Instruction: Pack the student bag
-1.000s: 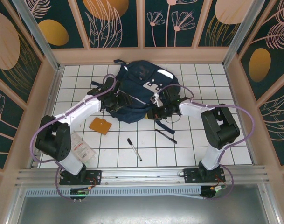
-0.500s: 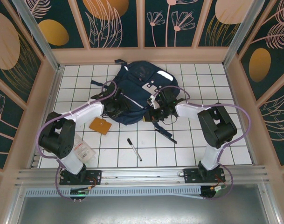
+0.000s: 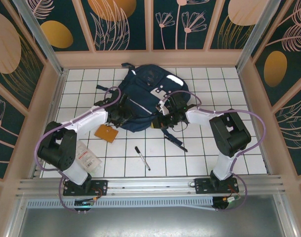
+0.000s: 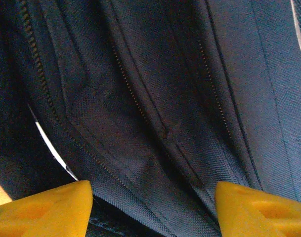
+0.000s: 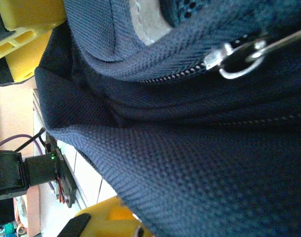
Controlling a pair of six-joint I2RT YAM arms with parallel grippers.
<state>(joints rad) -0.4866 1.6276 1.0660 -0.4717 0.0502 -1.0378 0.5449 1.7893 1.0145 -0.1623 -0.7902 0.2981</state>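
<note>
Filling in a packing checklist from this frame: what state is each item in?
student bag: lying on the table, front up
left pincer: open, at the bag's fabric
right pincer: closed, bag fabric between its fingers
marker: lying loose on the table
orange card: flat on the table
plastic packet: flat on the table

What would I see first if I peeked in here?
The big navy student bag, lying mid-table toward the back. The left claw and right claw both nose up against its near edge, one from each side. In the right wrist view, a shiny silver zipper pull stands out.
</note>
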